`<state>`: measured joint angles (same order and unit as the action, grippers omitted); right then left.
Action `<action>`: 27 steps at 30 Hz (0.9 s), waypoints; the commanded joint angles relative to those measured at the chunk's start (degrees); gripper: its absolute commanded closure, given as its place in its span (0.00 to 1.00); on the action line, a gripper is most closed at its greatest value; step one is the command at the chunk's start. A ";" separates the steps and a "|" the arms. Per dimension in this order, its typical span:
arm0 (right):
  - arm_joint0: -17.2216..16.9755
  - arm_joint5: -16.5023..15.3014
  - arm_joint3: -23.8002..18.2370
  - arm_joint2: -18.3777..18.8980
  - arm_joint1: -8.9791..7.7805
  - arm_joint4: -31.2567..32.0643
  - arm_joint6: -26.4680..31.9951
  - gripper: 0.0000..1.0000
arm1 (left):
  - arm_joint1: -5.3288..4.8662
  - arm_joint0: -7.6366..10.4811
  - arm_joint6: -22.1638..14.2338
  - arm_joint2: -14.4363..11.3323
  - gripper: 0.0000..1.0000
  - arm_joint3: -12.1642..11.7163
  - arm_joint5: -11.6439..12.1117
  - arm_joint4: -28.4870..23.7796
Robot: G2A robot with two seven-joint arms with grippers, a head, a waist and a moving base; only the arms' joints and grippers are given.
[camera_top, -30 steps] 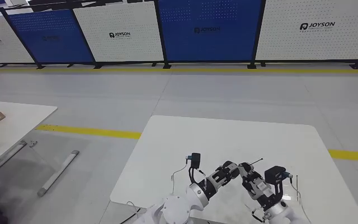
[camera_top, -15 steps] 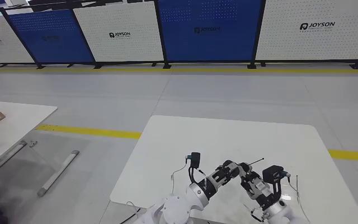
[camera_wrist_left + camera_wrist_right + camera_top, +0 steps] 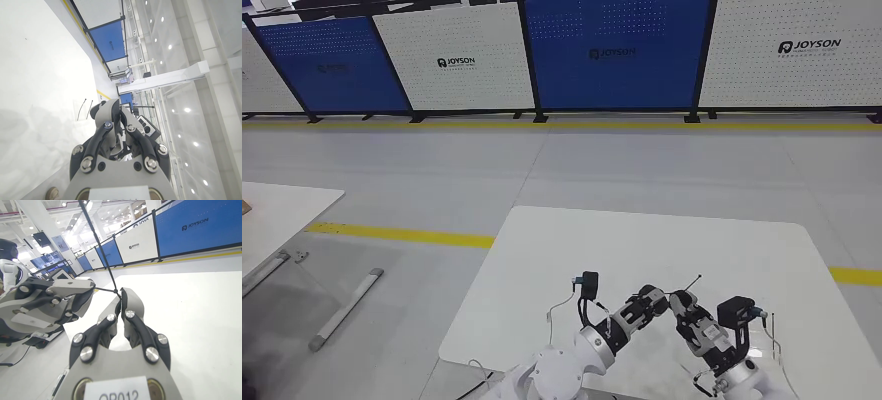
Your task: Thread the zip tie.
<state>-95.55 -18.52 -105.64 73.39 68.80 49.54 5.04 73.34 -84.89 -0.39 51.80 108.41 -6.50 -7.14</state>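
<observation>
The table (image 3: pixel 642 240) looks just as it did a second ago. Both grippers have kept their station well up over its near part, almost nose to nose.

The right gripper (image 3: pixel 120 295) has shifted only a hair. Its fingers are slightly apart, closing on the tie (image 3: pixel 100 249) just below the small knot where two runs of strap meet. The left gripper (image 3: pixel 92 287), just beside it, is closed, nipping the short run that leads into that knot.

What has really moved is the tie's long free end. A second ago it leaned out toward the right side of the table. Now, from above, it sits at a steeper angle, its tip swung more toward the far edge. In the right wrist view it climbs from the knot and runs out of sight.

I'd take that to mean the head is being re-angled between the two grippers, either to line the strap up or to draw it along. Whether the strap is already through the head is too small for me to tell. If it is, a steady pull is what's left. If not, they are still aiming.

Two spare ties (image 3: pixel 81 110) lie flat on the table, well apart from the grippers.
</observation>
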 commanded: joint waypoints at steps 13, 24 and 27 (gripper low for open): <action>0.50 -0.02 0.83 -0.84 0.01 0.63 0.36 1.00 | 0.12 -0.51 -0.30 -0.24 1.00 0.41 3.08 0.30; 0.44 -0.75 1.01 -1.05 -0.04 0.49 -0.23 1.00 | 0.08 -1.42 0.65 0.40 1.00 0.73 5.18 0.94; -0.02 -0.96 0.69 -0.56 -0.14 -0.06 -0.58 0.82 | 0.15 -1.32 0.76 0.37 1.00 0.27 4.73 0.60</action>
<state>-95.42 -19.50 -104.82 72.65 68.70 49.68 4.57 73.46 -86.27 0.40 52.20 108.90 -1.59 -6.38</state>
